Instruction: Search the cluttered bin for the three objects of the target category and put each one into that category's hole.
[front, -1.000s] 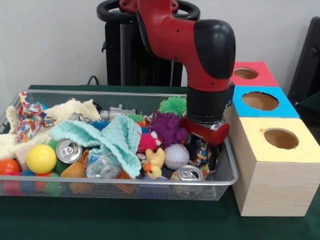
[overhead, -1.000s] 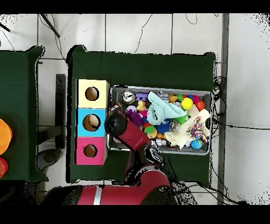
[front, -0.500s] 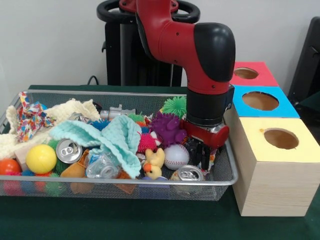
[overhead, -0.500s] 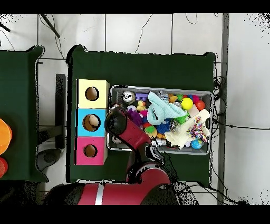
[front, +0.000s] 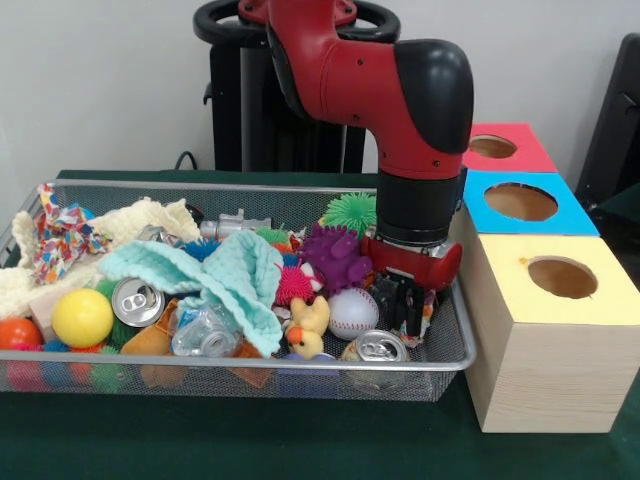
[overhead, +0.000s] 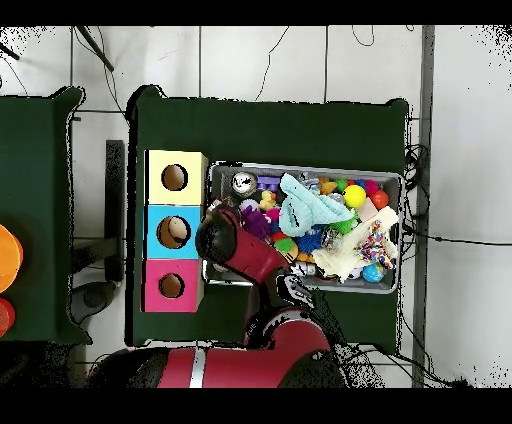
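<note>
The wire mesh bin (front: 452, 352) holds 1 confetti cloth (front: 58, 236) and the cream knitted cloth (front: 135, 222) at its far-left end, among cans and balls. The gripper (front: 404, 306) sits low at the bin's right end beside the yellow-topped hole (front: 562, 277), fingers nearly closed on another confetti cloth (front: 426, 320).

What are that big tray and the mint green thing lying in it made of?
The tray looks like silver wire mesh with a solid metal rim: you can see toys through its fine grid. The mint green cloth seems to be soft knitted or crocheted fabric, matte, judging by its bumpy texture and floppy folds.
</note>
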